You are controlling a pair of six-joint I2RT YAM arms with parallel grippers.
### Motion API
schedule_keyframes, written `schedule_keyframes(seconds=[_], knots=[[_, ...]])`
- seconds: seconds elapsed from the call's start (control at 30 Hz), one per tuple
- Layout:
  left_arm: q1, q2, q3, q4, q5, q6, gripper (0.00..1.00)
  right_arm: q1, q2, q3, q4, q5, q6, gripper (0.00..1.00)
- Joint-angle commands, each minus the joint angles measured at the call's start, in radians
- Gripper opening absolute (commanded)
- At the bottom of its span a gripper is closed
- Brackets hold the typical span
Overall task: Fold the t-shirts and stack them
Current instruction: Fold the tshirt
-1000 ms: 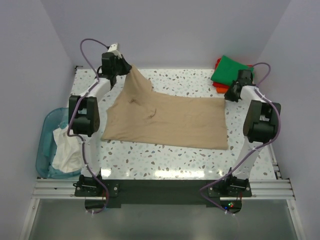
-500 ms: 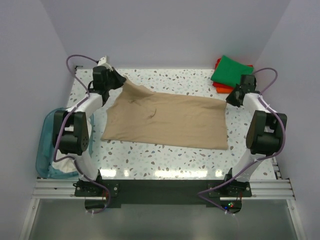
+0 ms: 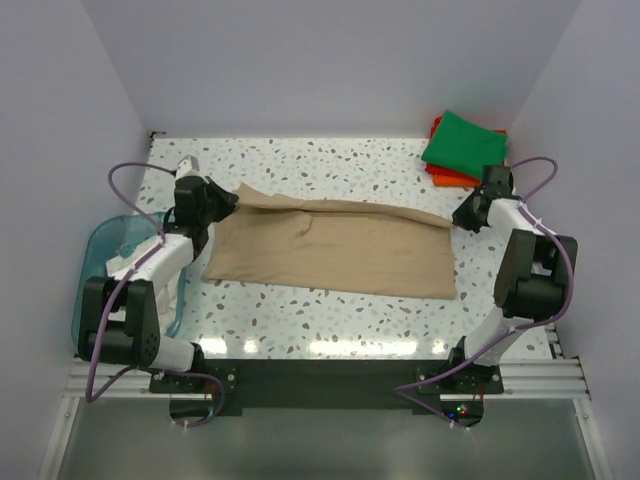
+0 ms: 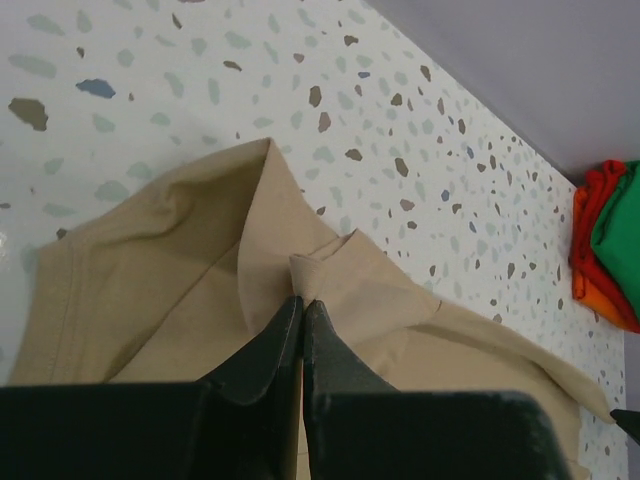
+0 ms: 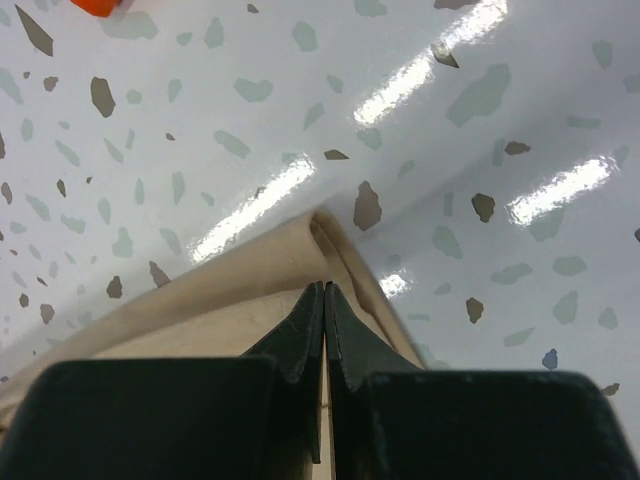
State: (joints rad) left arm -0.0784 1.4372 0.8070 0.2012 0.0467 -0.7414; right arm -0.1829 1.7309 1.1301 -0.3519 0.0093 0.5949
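The tan t-shirt (image 3: 330, 250) lies spread across the middle of the table, its far edge lifted into a ridge. My left gripper (image 3: 232, 197) is shut on the far left corner; in the left wrist view the fingertips (image 4: 302, 300) pinch a small fold of tan t-shirt (image 4: 180, 270). My right gripper (image 3: 460, 218) is shut on the far right corner, its tips (image 5: 324, 290) pressed together at the rolled tan hem (image 5: 270, 265). A folded green t-shirt (image 3: 462, 140) lies on an orange-red t-shirt (image 3: 445, 176) at the back right corner.
A translucent teal basket (image 3: 100, 250) stands off the table's left edge, partly under my left arm. The grey walls close in the back and both sides. The green and orange-red t-shirts (image 4: 600, 250) show at the right edge of the left wrist view.
Both grippers have come toward the near side, carrying the tan shirt's far edge with them. The left corner, earlier held high at the back, is now held nearer, still high over the shirt.
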Motion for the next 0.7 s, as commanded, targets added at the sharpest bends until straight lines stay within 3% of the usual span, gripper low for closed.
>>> schedule_keyframes(seconds=[0.0,0.33,0.67], knots=[[0.008,-0.078,-0.054,-0.002,-0.077,-0.059,0.0,-0.023,-0.057,-0.026,-0.009,0.006,0.028,0.0],[0.008,-0.26,-0.155,-0.075,-0.13,-0.09,0.0,-0.05,-0.133,-0.11,0.011,-0.008,0.043,0.0],[0.008,-0.317,-0.219,-0.109,-0.159,-0.082,0.0,-0.05,-0.211,-0.213,0.047,-0.008,0.052,0.0]])
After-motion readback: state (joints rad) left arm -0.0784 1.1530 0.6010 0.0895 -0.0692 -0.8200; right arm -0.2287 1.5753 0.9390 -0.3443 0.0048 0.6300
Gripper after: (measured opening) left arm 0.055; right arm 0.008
